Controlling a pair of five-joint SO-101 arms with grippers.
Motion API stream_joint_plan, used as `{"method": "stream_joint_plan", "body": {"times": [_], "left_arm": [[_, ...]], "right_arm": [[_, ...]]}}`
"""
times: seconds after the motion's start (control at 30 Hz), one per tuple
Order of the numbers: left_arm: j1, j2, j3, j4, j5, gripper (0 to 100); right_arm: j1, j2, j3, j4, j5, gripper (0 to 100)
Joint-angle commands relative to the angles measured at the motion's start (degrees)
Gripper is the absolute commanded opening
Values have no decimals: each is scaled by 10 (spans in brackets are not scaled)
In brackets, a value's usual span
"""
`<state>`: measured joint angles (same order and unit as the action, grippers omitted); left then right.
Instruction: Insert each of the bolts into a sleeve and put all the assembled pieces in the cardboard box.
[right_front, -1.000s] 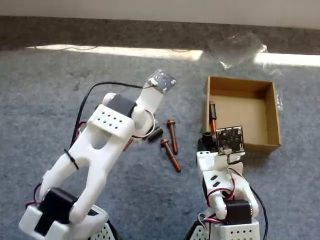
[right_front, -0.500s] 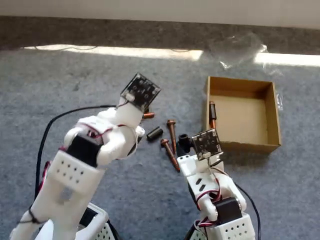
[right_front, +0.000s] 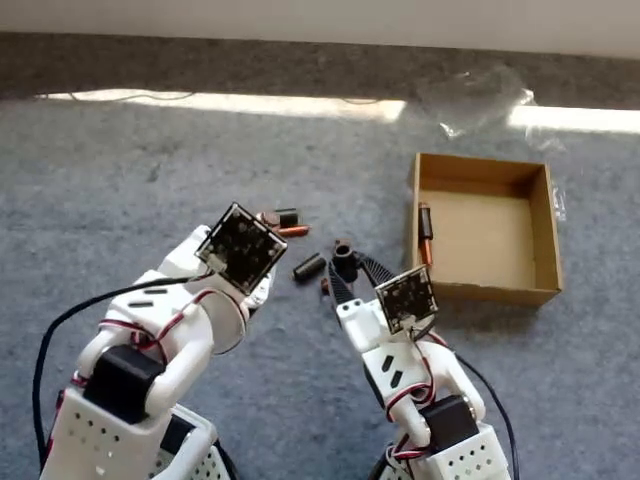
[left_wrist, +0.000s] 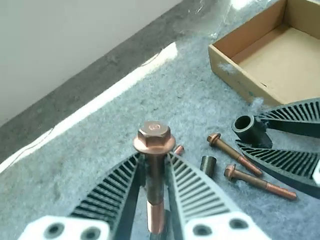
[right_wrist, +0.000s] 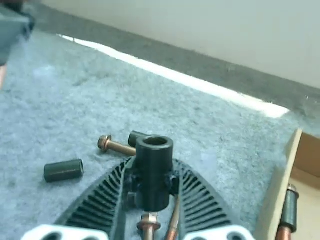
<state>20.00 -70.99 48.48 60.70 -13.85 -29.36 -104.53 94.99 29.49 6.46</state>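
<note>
The left gripper (left_wrist: 154, 167) clamps a copper bolt (left_wrist: 154, 142), its head just past the fingertips. The right gripper (right_wrist: 151, 187) grips a black sleeve (right_wrist: 154, 167). From above, the cardboard box (right_front: 490, 240) sits at three o'clock from that sleeve, with one assembled piece (right_front: 424, 228) inside against its nine o'clock wall.

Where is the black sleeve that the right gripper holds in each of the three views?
High view: sleeve in the right gripper, left of the cardboard box.
Left wrist view: sleeve in the right gripper, near the box wall.
Right wrist view: sleeve between the right gripper's fingers, close up.
Shared landmark: the cardboard box.
</note>
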Motion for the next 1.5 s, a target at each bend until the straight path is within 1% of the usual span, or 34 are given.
{"method": "stream_joint_plan", "body": {"times": [0.0,0.1,0.2,0.33,0.4,0.57,0.67,0.8,0.87,1.13,1.3,1.47], "left_arm": [[-26,-36,-6,-18,-9,5],[-55,-44,-4,-18,-9,5],[-66,-50,8,-18,-9,5],[-66,-62,20,-25,-9,5],[-66,-68,20,-32,-9,5],[-66,-73,20,-31,-11,5],[-66,-70,20,-30,-11,5],[-66,-72,20,-30,-11,5],[-66,-73,20,-30,-11,5],[-66,-73,19,-40,-10,5],[-66,-73,20,-93,-11,5],[-66,-73,20,-105,-10,5]], "right_arm": [[-7,-5,-6,-71,-3,5],[-7,-1,-6,-106,-4,5],[-7,-4,-5,-114,-11,5],[-3,-5,-4,-114,-105,5],[-3,-6,-5,-114,-118,5],[-3,-5,-4,-115,-115,5],[-2,-6,15,-117,-76,5],[-3,-6,49,-179,-47,5],[-3,-4,70,-200,-45,5],[-6,0,80,-198,-44,5],[-7,-5,82,-204,-48,5],[-55,-5,82,-200,-48,5]]}}
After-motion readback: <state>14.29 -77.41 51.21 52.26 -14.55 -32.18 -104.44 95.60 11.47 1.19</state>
